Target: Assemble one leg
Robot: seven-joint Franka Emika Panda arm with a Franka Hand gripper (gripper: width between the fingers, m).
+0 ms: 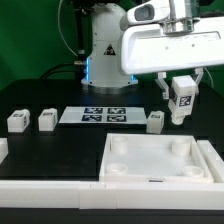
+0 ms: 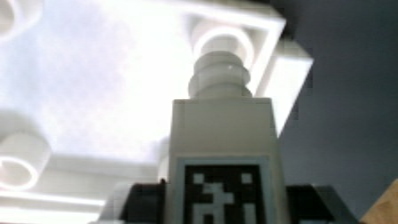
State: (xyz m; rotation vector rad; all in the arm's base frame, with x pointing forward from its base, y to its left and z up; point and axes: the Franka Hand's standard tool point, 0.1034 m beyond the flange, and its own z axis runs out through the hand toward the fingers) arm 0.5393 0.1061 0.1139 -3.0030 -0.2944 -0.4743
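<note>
My gripper is shut on a white leg with a black-and-white tag and holds it in the air above the far right corner of the white tabletop. In the wrist view the held leg points its round peg toward a round corner socket of the tabletop. Three more legs lie on the table: two on the exterior view's left and one just behind the tabletop.
The marker board lies flat on the dark table behind the tabletop. The arm's white base stands at the back. A white edge strip runs along the table's front.
</note>
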